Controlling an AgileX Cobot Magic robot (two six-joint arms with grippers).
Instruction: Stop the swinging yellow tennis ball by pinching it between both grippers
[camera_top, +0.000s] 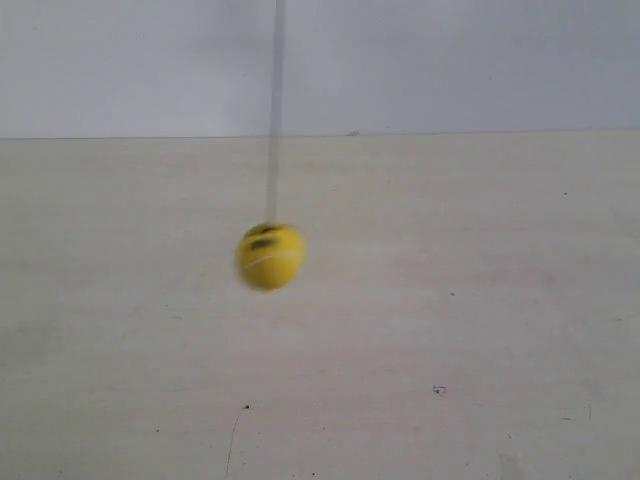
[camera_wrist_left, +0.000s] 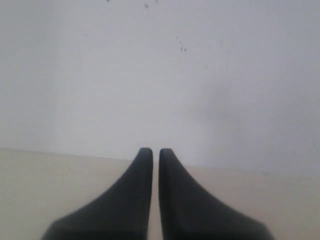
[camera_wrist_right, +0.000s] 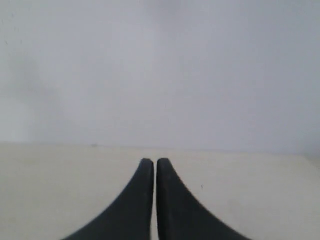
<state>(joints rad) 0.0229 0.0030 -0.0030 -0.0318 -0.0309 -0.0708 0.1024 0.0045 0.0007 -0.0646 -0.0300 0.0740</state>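
The yellow tennis ball (camera_top: 269, 256) hangs from a blurred thin string (camera_top: 274, 110) above the pale table, left of the exterior view's middle, smeared by motion. Neither arm shows in the exterior view. In the left wrist view my left gripper (camera_wrist_left: 152, 150) is shut, its two black fingers nearly touching with nothing between them. My right gripper (camera_wrist_right: 152, 161) in the right wrist view is shut the same way on nothing. The ball appears in neither wrist view.
A pale beige table (camera_top: 450, 330) with a few small dark specks runs back to a plain grey-white wall (camera_top: 450, 60). Both wrist views face that wall over the table's surface.
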